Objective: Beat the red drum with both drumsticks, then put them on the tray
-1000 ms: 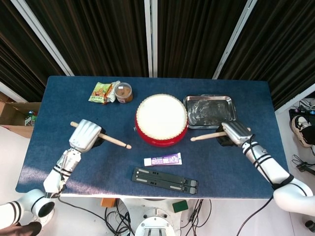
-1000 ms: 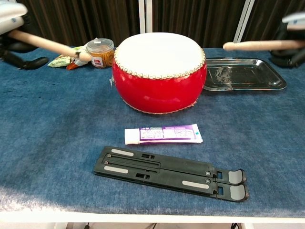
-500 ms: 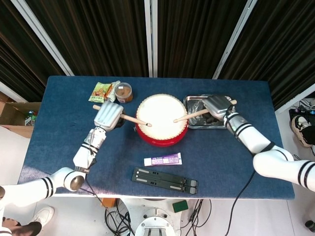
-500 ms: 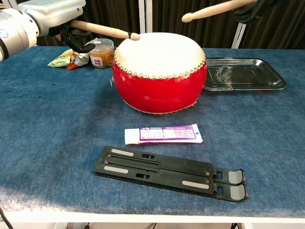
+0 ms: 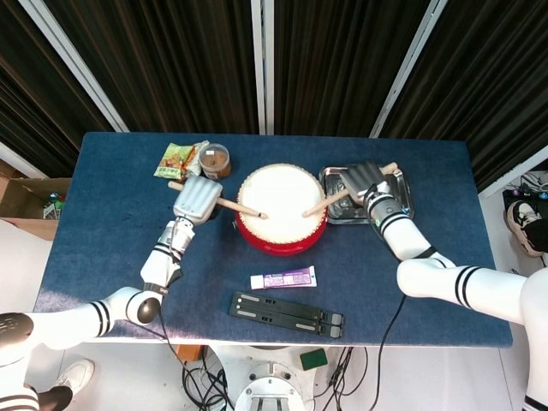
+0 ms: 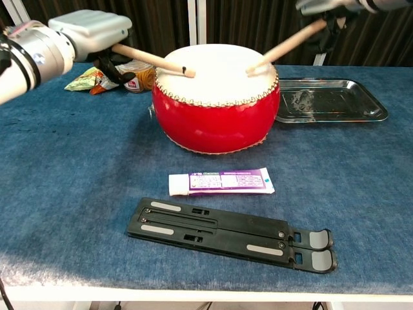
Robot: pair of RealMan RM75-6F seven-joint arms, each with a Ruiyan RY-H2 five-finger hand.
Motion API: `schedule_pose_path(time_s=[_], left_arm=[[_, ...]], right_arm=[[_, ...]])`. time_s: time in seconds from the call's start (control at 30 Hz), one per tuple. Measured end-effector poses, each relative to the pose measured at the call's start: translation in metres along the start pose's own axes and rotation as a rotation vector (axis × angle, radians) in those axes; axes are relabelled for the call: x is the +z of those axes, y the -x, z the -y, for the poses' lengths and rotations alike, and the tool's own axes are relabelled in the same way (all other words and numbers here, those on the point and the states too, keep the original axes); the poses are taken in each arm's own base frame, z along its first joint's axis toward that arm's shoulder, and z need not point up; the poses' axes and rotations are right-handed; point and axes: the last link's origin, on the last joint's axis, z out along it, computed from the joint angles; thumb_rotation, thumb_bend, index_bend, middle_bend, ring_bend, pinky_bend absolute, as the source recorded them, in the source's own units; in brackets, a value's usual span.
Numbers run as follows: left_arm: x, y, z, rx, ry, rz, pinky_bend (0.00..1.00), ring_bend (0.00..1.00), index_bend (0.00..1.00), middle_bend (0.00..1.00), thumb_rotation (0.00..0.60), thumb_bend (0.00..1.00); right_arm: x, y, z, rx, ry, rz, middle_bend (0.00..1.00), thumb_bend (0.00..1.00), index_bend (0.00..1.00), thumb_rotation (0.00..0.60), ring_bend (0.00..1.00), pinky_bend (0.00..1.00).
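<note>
The red drum (image 5: 282, 211) (image 6: 216, 110) with a white skin stands mid-table. My left hand (image 5: 197, 199) (image 6: 90, 32) grips a wooden drumstick (image 5: 235, 206) (image 6: 155, 60) whose tip touches the skin's left side. My right hand (image 5: 361, 181) (image 6: 335, 8) grips the other drumstick (image 5: 330, 200) (image 6: 284, 48); its tip meets the skin's right side. The metal tray (image 5: 396, 199) (image 6: 335, 100) lies right of the drum, partly under my right hand in the head view.
A toothpaste tube (image 5: 283, 279) (image 6: 221, 182) and a black folding stand (image 5: 286, 311) (image 6: 232, 232) lie in front of the drum. A small jar (image 5: 215, 160) (image 6: 133, 71) and a snack packet (image 5: 175, 160) (image 6: 87, 81) sit at the back left.
Both hands moved in from the table's sides toward the drum. The sticks swung down, and both tips now rest on the skin.
</note>
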Motion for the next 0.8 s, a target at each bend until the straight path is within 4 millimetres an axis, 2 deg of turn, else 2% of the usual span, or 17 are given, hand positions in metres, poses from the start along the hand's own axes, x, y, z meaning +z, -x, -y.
schedule_pose_path(time_s=[0.1,0.17,0.27,0.37,0.43,0.5,0.57,0.73,0.8], left_arm=[[0.003,0.005,-0.003,0.042,-0.016,0.015,1.00,1.00,1.00,1.00,0.600,0.38],[0.003,0.000,-0.001,0.037,-0.033,-0.001,1.00,1.00,1.00,1.00,0.600,0.38],[0.000,-0.017,0.004,0.006,-0.049,-0.047,1.00,1.00,1.00,1.00,0.600,0.38],[-0.003,-0.037,0.009,-0.036,-0.060,-0.097,1.00,1.00,1.00,1.00,0.600,0.38],[-0.003,-0.043,0.010,-0.046,-0.062,-0.109,1.00,1.00,1.00,1.00,0.600,0.38],[-0.001,-0.039,0.007,-0.043,-0.056,-0.095,1.00,1.00,1.00,1.00,0.600,0.38],[0.003,-0.028,0.000,-0.035,-0.047,-0.061,1.00,1.00,1.00,1.00,0.600,0.38],[0.015,0.002,-0.014,0.054,-0.040,0.017,1.00,1.00,1.00,1.00,0.600,0.38],[0.017,0.005,-0.016,0.071,-0.047,0.021,1.00,1.00,1.00,1.00,0.600,0.38]], right_arm=[[-0.005,-0.018,-0.005,0.110,0.009,-0.065,1.00,0.93,1.00,0.600,1.00,1.00],[-0.006,-0.023,-0.008,0.154,0.012,-0.083,1.00,0.93,1.00,0.600,1.00,1.00],[-0.003,-0.015,-0.009,0.146,0.014,-0.062,1.00,0.93,1.00,0.600,1.00,1.00],[0.005,0.003,-0.006,0.065,0.019,-0.018,1.00,0.93,1.00,0.600,1.00,1.00],[0.011,0.015,-0.002,-0.004,0.022,0.007,1.00,0.93,1.00,0.600,1.00,1.00],[0.015,0.021,0.004,-0.042,0.021,0.013,1.00,0.93,1.00,0.600,1.00,1.00],[0.015,0.017,0.006,-0.037,0.023,-0.004,1.00,0.93,1.00,0.600,1.00,1.00],[0.003,-0.019,0.000,0.108,0.021,-0.121,1.00,0.93,1.00,0.600,1.00,1.00],[-0.001,-0.034,-0.002,0.158,0.007,-0.167,1.00,0.93,1.00,0.600,1.00,1.00]])
